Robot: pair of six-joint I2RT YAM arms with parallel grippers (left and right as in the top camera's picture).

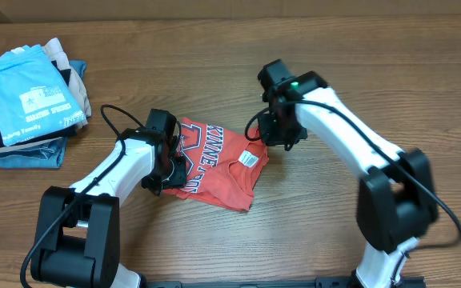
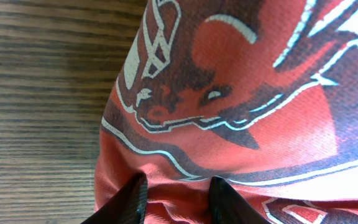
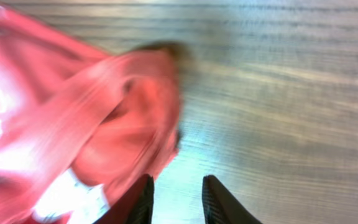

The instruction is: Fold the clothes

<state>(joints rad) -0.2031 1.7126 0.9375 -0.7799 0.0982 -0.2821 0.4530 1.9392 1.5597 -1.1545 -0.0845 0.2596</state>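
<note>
The clothes, a coral-red T-shirt (image 1: 218, 164) with navy-and-white lettering facing up, lie partly folded at the table's middle. My left gripper (image 1: 170, 172) is at the shirt's left edge. In the left wrist view the printed fabric (image 2: 241, 93) bunches into a ridge between the two fingers, and that gripper (image 2: 178, 193) is partly open. My right gripper (image 1: 274, 132) hovers at the shirt's upper right corner. In the right wrist view it (image 3: 178, 190) stands open with bare table between its fingers, and the blurred red cloth (image 3: 73, 124) lies just to their left.
A stack of folded garments topped by a light blue T-shirt (image 1: 26, 92) sits at the far left of the wooden table (image 1: 374, 64). A white label (image 1: 249, 158) shows on the red shirt's right side.
</note>
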